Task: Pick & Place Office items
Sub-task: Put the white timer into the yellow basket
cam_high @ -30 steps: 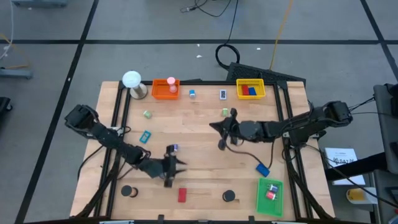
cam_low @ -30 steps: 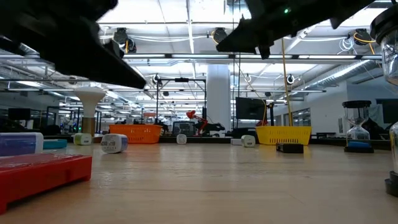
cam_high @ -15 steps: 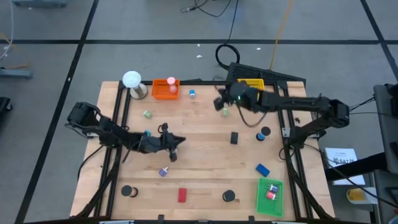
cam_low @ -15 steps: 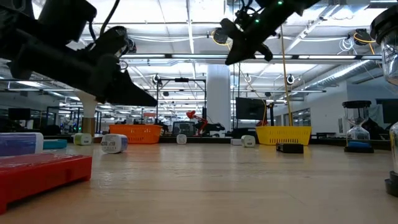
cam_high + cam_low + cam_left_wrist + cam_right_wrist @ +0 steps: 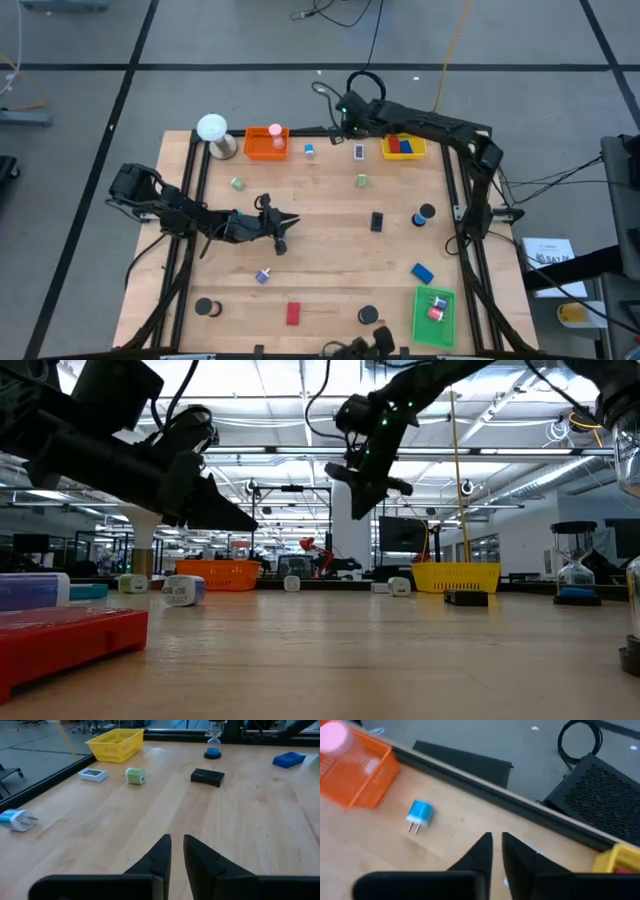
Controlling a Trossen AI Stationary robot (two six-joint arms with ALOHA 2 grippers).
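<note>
Above the middle of the wooden table (image 5: 320, 250), the left gripper (image 5: 283, 228) hangs clear of the surface with its two fingers nearly pressed together, only a thin slit between them, and nothing pinched. The right gripper (image 5: 345, 108) reaches over the far edge of the table, between the orange tray (image 5: 265, 143) and the yellow tray (image 5: 403, 146); its fingers too stand almost together and carry nothing. Just past its fingertips lies a small blue plug (image 5: 419, 814), near the orange tray. The other office items are scattered over the tabletop: a green plug (image 5: 134, 776), a black block (image 5: 207, 777), a blue block (image 5: 421, 271), a red block (image 5: 293, 314), black discs (image 5: 206, 308) along the near edge, and a purple bit (image 5: 263, 276) near the left gripper. A green tray (image 5: 433, 316) sits at the near right corner.
</note>
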